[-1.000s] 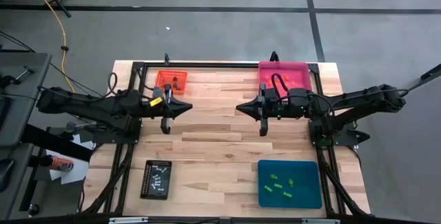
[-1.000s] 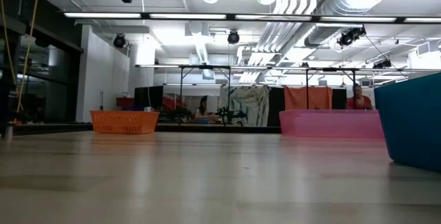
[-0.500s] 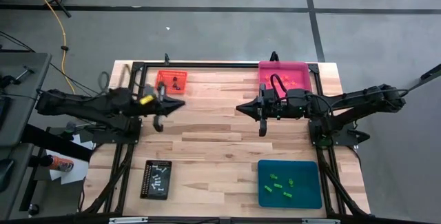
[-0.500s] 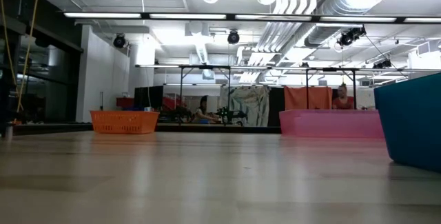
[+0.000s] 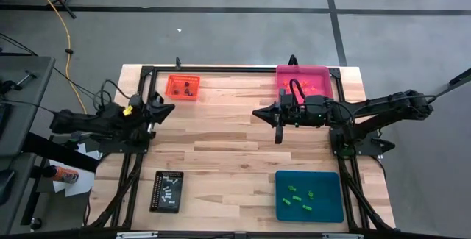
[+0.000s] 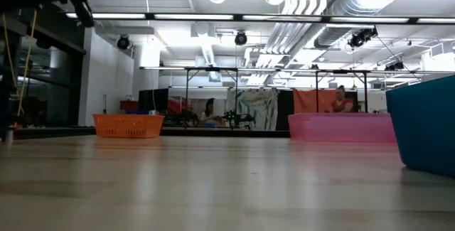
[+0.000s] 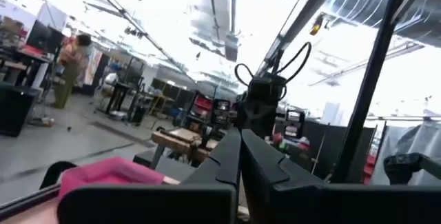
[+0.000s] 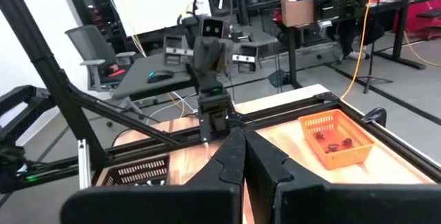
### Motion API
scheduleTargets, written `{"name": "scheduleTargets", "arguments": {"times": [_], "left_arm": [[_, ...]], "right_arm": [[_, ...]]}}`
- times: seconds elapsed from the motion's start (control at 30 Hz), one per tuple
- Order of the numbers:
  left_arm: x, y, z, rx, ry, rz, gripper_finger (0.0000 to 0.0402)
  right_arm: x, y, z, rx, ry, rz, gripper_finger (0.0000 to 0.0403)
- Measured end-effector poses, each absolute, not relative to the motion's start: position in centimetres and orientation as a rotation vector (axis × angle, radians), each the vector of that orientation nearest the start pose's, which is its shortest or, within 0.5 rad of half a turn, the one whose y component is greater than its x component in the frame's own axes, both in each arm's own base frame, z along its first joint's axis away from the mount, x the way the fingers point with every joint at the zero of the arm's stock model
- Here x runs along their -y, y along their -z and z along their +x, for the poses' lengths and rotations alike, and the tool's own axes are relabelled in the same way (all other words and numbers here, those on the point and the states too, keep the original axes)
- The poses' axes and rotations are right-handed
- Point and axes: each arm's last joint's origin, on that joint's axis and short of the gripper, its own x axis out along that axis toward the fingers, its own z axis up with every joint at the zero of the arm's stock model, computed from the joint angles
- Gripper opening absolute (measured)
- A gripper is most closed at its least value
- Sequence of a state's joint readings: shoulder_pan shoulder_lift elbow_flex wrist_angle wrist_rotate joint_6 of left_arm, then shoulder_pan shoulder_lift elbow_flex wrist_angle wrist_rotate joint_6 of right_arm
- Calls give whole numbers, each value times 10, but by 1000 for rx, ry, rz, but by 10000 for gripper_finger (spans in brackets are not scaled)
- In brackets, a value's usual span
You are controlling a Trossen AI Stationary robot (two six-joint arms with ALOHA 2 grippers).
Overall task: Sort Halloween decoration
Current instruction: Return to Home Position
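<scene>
High view first: the tiny bright green trinkets [image 5: 298, 197] sit scattered in the teal rectangular plastic tray [image 5: 331, 209], well apart from the right jaws and out toward the front corner of the light wooden plank table [image 5: 228, 158]. The little white bone trinkets [image 5: 171, 190] are in the black rectangular tray [image 5: 156, 202], well apart from the left jaws, at the other front corner. The dark brown trinkets [image 5: 188, 88] lie in the orange mesh-sided tray [image 5: 174, 84], which is near the left jaws, just past their tip. A few orange specks [image 5: 284, 84] show in the pink rectangular tray [image 5: 324, 77], too small to make out. That tray is beside the right arm's wrist, a bit behind the right jaws.

Both sets of jaws are closed with nothing between them; the wrist views show the dark fingers meeting at a point. The left arm [image 5: 96, 121] is folded at the table's edge. The right arm [image 5: 368, 110] reaches inward, its jaws above bare wood.
</scene>
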State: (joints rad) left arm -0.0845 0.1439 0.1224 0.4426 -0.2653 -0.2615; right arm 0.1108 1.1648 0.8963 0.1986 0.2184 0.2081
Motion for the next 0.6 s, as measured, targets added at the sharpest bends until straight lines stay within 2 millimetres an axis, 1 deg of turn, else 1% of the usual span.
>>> {"name": "scheduleTargets", "arguments": {"times": [0.07, 0.2, 0.27, 0.43, 0.5, 0.6], "left_arm": [[0, -224, 92, 442, -120, -340, 0], [1, -210, 92, 436, -99, -359, 0], [1, -203, 93, 402, -81, -372, 0], [2, -199, 93, 354, -44, -395, 0], [2, -198, 93, 352, -72, -411, 0], [0, -196, 94, 336, -129, -387, 1]], "right_arm": [[-23, -332, 263, -57, 114, 196, 0], [-23, -332, 263, -56, 115, 231, 0], [-23, -332, 262, -66, 117, 249, 0], [-22, -330, 256, -107, 126, 288, 0], [-22, -331, 254, -115, 127, 291, 0], [-22, -334, 249, -111, 122, 279, 0]]}}
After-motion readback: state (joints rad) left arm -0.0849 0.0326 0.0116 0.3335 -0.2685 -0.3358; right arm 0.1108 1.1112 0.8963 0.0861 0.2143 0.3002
